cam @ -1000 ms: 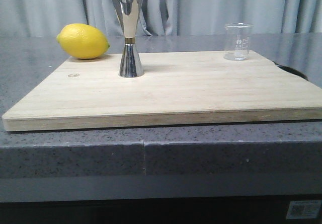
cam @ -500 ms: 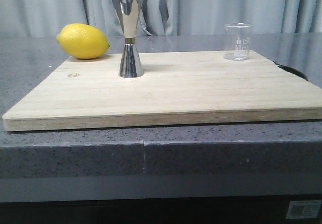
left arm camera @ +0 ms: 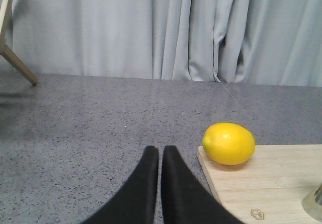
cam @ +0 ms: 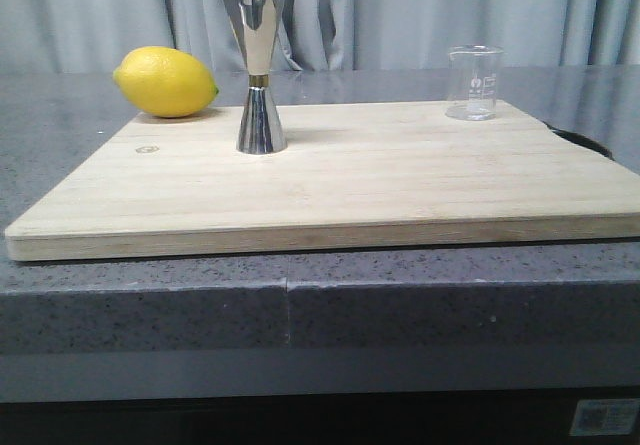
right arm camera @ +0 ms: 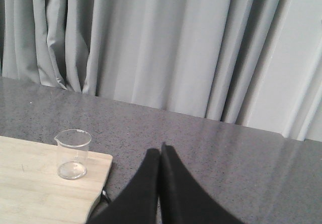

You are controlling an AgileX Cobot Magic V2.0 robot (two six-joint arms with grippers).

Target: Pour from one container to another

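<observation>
Both arms hang back, the left end effector (left arm camera: pixel 161 156) and right end effector (right arm camera: pixel 160 156) pinched together, empty. The beaker (cam: pixel 473 82) stands at the board's (cam: pixel 400 180) far right corner, seemingly empty; the jigger (cam: pixel 258 71) well apart. Open wide, grip it mid-wall, upright

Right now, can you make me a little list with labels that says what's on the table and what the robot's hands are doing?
pour from: small clear glass beaker, upright, far right corner of board
pour into: shiny steel hourglass-shaped jigger, upright, left of middle
extra: yellow lemon, far left corner of board
surface: pale wooden cutting board on grey speckled counter
left gripper: shut, empty, over the counter
right gripper: shut, empty, over the counter
pouring: not started
</observation>
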